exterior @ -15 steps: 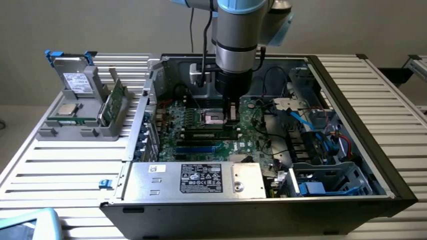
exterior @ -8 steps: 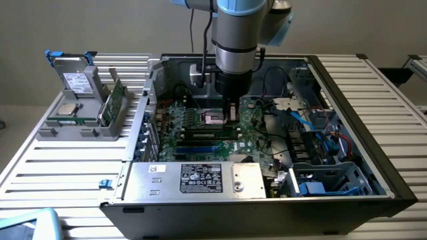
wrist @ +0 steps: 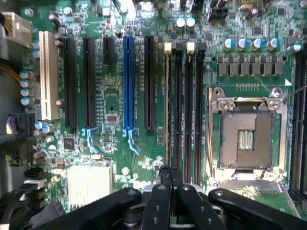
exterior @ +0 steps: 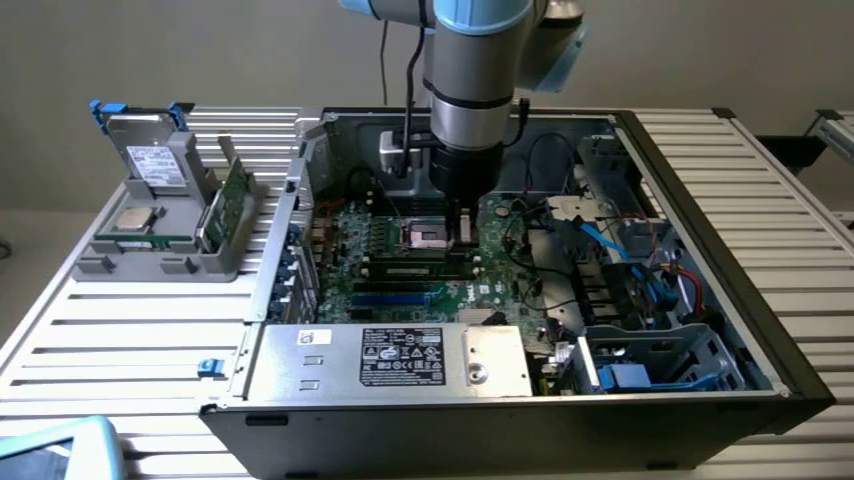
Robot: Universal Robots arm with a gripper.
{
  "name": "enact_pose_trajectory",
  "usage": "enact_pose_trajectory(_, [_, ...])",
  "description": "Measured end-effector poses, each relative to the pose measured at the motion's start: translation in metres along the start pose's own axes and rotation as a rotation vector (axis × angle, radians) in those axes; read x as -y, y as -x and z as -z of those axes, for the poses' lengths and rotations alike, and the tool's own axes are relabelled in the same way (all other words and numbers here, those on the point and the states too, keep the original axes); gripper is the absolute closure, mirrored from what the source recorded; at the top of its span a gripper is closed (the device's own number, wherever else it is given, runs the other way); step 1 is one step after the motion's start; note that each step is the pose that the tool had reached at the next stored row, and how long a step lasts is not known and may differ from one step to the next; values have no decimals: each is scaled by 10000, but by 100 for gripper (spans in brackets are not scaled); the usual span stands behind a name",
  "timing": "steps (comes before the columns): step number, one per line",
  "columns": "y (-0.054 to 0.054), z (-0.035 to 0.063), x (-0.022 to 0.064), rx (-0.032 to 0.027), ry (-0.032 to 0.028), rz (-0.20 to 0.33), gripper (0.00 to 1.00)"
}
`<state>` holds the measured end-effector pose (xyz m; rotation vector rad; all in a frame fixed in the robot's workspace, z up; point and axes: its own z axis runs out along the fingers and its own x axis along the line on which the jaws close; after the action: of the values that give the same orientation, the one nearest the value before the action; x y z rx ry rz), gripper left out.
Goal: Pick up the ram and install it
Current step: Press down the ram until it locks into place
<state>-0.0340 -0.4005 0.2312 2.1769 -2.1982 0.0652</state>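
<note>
My gripper [exterior: 463,232] hangs low inside the open computer case, just over the motherboard [exterior: 501,235]. Its black fingers [wrist: 165,179] are pressed together with nothing between them. They sit at the near end of the dark memory slots [wrist: 189,105], beside the empty processor socket [wrist: 247,136]. A thin edge that looks like the ram [wrist: 167,105] stands in the slot nearest the long black expansion slot. In the exterior view it shows as a narrow green strip [exterior: 420,268] among the slots in front of the gripper.
A grey holder [exterior: 114,265] on the slatted table at the exterior view's left carries a silver processor chip [exterior: 136,220], a drive [exterior: 156,165] and an upright green board [exterior: 230,205]. Case walls, the power supply [exterior: 394,355], cables [exterior: 607,240] and a drive cage [exterior: 654,360] surround the board.
</note>
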Motion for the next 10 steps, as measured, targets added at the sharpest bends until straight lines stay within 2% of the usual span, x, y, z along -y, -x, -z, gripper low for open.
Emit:
enact_pose_trajectory(3, [-6,61,-93,-10,4,4,89])
enact_pose_trajectory(8, [-8,61,-295,-13,-5,3,89])
enact_pose_trajectory(10, [-9,56,-370,-13,-29,2,89])
